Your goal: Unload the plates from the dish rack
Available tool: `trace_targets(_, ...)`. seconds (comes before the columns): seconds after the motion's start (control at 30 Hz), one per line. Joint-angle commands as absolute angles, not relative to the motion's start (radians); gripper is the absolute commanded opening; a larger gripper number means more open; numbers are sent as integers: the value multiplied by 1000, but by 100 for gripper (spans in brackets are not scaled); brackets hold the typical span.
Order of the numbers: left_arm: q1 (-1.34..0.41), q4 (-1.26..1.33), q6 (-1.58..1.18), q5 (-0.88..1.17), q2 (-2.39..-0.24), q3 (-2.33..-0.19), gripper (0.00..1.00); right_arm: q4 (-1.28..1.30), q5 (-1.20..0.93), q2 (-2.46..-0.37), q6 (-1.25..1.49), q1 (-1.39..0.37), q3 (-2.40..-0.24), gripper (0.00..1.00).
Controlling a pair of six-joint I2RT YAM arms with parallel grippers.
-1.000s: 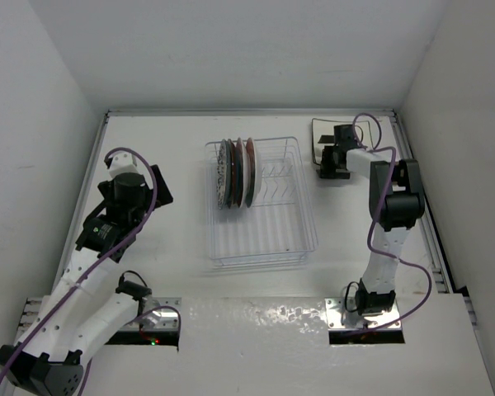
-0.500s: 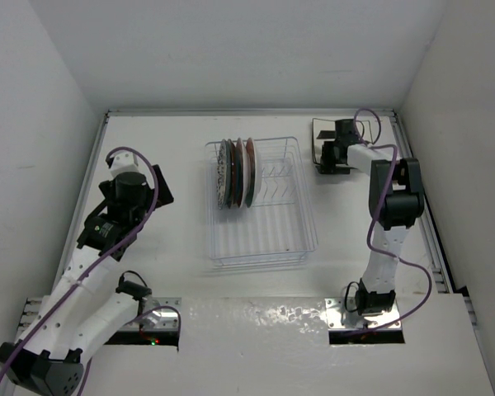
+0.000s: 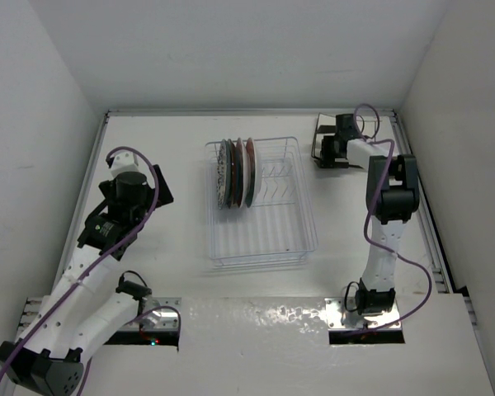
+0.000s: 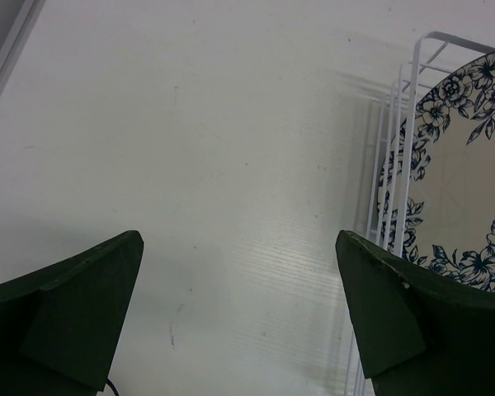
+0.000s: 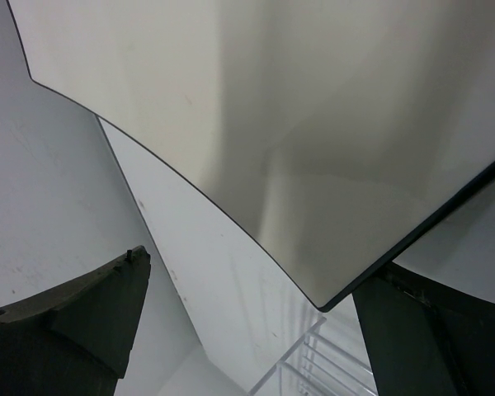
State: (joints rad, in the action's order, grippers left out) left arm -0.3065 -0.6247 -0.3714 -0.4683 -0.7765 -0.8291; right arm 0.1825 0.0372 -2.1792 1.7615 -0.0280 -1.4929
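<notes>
The left gripper (image 4: 243, 307) stands wide beside the white wire dish rack (image 3: 268, 235), and the right gripper (image 5: 252, 330) stands wide before a glossy, dark-edged square plate (image 5: 272, 124).

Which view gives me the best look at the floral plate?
Left wrist: the floral plate faces the camera behind end wires of the dish rack, pattern clear, cropped at the frame edge. Top external shows it only edge-on, leftmost of three standing plates. Right wrist does not show it.

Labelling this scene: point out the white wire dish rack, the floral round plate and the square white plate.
White wire dish rack (image 3: 268, 227), top view, bare floor.
Floral round white plate (image 4: 466, 198), left wrist view, its face.
Square white plate (image 5: 297, 115), right wrist view, its face.
</notes>
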Motion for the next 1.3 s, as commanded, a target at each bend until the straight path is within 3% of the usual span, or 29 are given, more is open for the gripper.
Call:
trace_targets(0.0, -305, -594, -368, -482, -773, -828, 100, 146, 35, -2172, 1744, -17, -1546, 99)
trace_targets(0.3, -305, -594, -368, -480, -776, -830, 100, 66, -121, -2085, 1657, -28, -1482, 99)
trace_targets(0.53, -305, -597, -370, -485, -772, -833, 100, 164, -12, -1856, 1389, -44, -1387, 99)
trace_targets(0.67, -305, -600, -373, -497, -765, -833, 100, 253, 27, -1777, 1086, -84, -1466, 99)
trace_targets(0.87, -305, -607, -383, -520, -759, -836, 100, 512, 92, -1723, 570, -283, -1705, 99)
trace_targets(0.93, -305, -607, -385, -520, -759, -834, 100, 645, 216, -1717, 482, -398, -1762, 99)
trace_targets(1.07, -305, -607, -385, -520, -750, -834, 100, 709, 411, -1672, 368, -601, -1783, 82)
trace_targets(1.1, -305, -607, -385, -520, -750, -834, 100, 712, 464, -1661, 359, -624, -1781, 73)
trace_targets(1.2, -305, -606, -385, -517, -746, -833, 100, 768, 492, -1693, 336, -698, -1830, 63)
trace_targets(1.27, -305, -607, -383, -514, -742, -833, 100, 802, 527, -1727, 319, -759, -1891, 62)
